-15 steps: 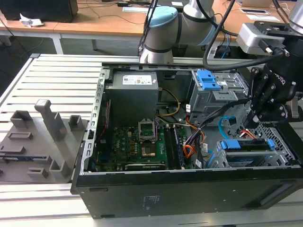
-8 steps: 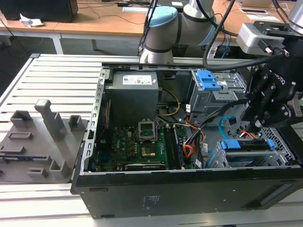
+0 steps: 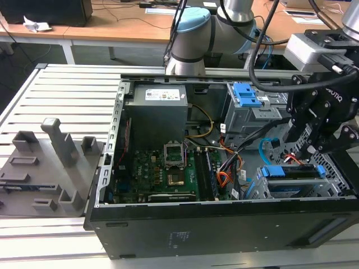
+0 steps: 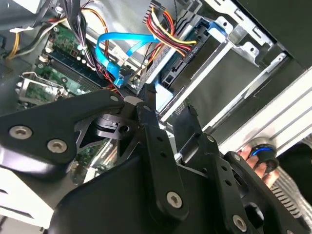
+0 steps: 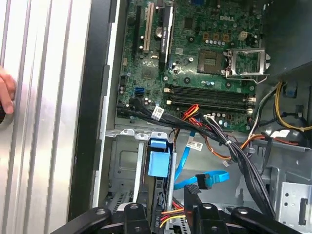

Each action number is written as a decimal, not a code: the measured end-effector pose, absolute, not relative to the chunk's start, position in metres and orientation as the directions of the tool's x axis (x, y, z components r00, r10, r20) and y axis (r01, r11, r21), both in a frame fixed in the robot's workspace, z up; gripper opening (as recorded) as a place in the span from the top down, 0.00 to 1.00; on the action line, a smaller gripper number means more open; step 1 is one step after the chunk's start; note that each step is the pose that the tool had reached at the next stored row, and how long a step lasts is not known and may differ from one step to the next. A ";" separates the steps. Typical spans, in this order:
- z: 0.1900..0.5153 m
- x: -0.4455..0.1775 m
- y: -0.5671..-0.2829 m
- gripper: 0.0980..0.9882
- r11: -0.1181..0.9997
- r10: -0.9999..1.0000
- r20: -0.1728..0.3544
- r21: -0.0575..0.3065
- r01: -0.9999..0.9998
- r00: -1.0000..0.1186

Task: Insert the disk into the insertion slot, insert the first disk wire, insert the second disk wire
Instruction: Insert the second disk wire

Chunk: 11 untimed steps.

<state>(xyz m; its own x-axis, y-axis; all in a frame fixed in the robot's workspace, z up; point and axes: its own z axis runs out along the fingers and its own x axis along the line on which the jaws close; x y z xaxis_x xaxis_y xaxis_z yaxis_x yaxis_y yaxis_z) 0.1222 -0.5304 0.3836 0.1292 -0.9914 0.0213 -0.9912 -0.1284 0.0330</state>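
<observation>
Already the disk (image 3: pixel 291 171) sits in the insertion slot (image 3: pixel 336 180), the first disk wire (image 4: pixel 168 35) apparently plugged; the second disk wire (image 4: pixel 122 37) hangs loose beside the gripper (image 4: pixel 168 100), its claw spread and empty.

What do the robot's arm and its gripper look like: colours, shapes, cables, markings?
The arm is a silver-grey tube with rounded light-blue joint caps; black cables hang along it. A pale grey box sits at its wrist. The gripper is matt black, built of flat bars with silver screws, and bears white lettering.
</observation>
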 end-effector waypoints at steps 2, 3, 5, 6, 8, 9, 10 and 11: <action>0.383 0.122 -0.530 0.64 -0.207 -0.978 0.021 0.033 -0.978 0.208; 0.383 0.122 -0.530 0.64 -0.237 -0.971 0.021 0.033 -0.971 0.238; 0.383 0.122 -0.530 0.64 -0.275 -0.961 0.021 0.033 -0.961 0.276; 0.383 0.122 -0.530 0.64 -0.298 -0.954 0.021 0.033 -0.954 0.299; 0.383 0.122 -0.530 0.64 -0.298 -0.954 0.021 0.033 -0.954 0.299; 0.383 0.121 -0.527 0.64 -0.298 -0.954 0.021 0.033 -0.954 0.299; 0.383 0.121 -0.522 0.64 -0.298 -0.954 0.022 0.033 -0.954 0.299; 0.382 0.120 -0.518 0.64 -0.298 -0.954 0.022 0.033 -0.954 0.299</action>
<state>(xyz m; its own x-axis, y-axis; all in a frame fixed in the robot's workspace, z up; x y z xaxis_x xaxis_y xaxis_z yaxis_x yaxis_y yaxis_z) 0.1204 -0.5182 0.3824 0.2989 -0.9540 0.0221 -0.9539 -0.2981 0.0332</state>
